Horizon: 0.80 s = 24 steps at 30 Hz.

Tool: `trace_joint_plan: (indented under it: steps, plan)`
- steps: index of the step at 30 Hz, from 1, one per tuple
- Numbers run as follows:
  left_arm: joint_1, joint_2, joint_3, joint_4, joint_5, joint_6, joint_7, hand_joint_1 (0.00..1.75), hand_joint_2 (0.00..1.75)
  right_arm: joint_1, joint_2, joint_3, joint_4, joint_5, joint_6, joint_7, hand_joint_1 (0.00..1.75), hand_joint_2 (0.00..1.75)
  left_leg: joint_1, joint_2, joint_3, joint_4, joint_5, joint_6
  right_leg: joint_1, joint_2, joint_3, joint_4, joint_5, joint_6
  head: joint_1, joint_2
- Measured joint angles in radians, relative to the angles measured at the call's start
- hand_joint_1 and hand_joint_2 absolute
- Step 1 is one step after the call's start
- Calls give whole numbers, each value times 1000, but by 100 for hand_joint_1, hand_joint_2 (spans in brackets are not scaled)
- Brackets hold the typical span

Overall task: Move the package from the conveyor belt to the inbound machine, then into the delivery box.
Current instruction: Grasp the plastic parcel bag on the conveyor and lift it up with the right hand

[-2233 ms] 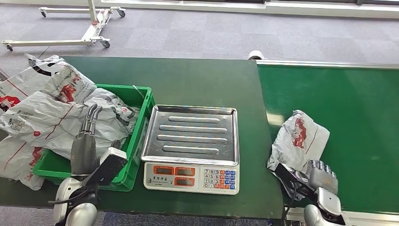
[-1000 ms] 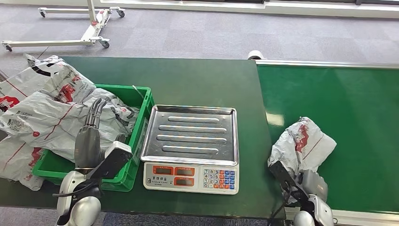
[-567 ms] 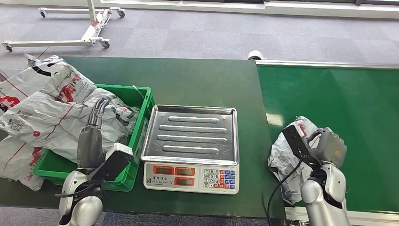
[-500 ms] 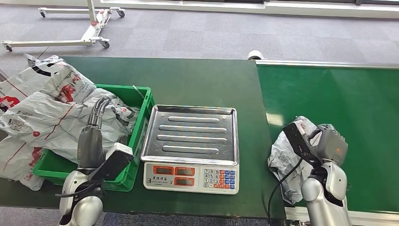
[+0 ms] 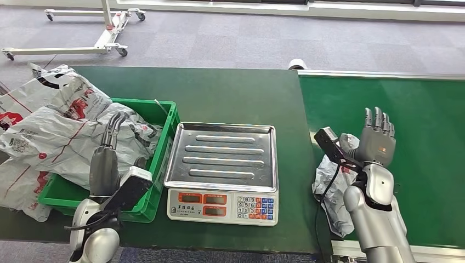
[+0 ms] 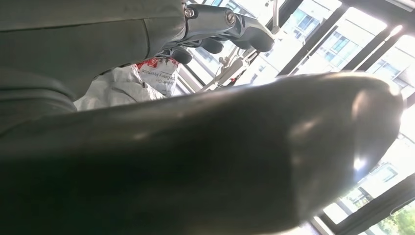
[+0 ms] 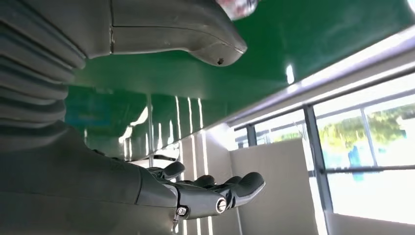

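So on the far left there's a heap of white mail bags (image 5: 49,126), some in the green delivery box (image 5: 162,148) and some spilling past it onto the tabletop (image 5: 236,93). The left robot hand (image 5: 105,164) hangs right over those bags with its fingers stretched forward and nothing in them, so it's open. From the left wrist view its thumb blocks most of the shot, with a bit of white bag with red print peeking past it.

Just to the right of that robot hand, beside the box, sits the inbound machine (image 5: 224,172), basically a weighing scale with a bare steel pan and a keypad on the front.

Further right, the right robot hand (image 5: 375,143) is raised above the green conveyor belt (image 5: 422,126), palm open, fingers spread and pointing away from the robot, holding nothing. The right wrist view shows those fingers straight out with the belt behind them.

The package (image 5: 334,189), a crumpled white bag with red print, lies on the belt's near left edge, just below and to the left of that robot hand, partly hidden behind the wrist and forearm. I can't tell if the arm touches it.
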Motion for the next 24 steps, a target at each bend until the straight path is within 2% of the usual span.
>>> trace_joint_plan:
  steps: [8,17,20,24]
  plan:
    - [0,15,0,16,13,-1,-3,0,0,4,3,16,223,-38,-11,-1,0,175,0,-2,-1,0,0,0,0,-1,-1,0,-1,0,0,0]
    - [-19,19,-3,41,20,-9,-2,0,0,6,5,16,319,-60,44,12,0,175,0,-2,-1,0,0,0,0,-1,-1,0,0,0,0,0]
    - [-25,20,-5,48,20,-14,5,0,0,6,5,16,332,-69,92,47,0,175,0,-1,0,0,0,0,0,-1,-1,0,0,0,0,0]
    - [-51,20,-19,61,13,-32,26,0,0,30,5,16,343,-73,214,138,0,175,0,-2,0,0,0,0,0,-1,-1,0,-1,0,0,0]
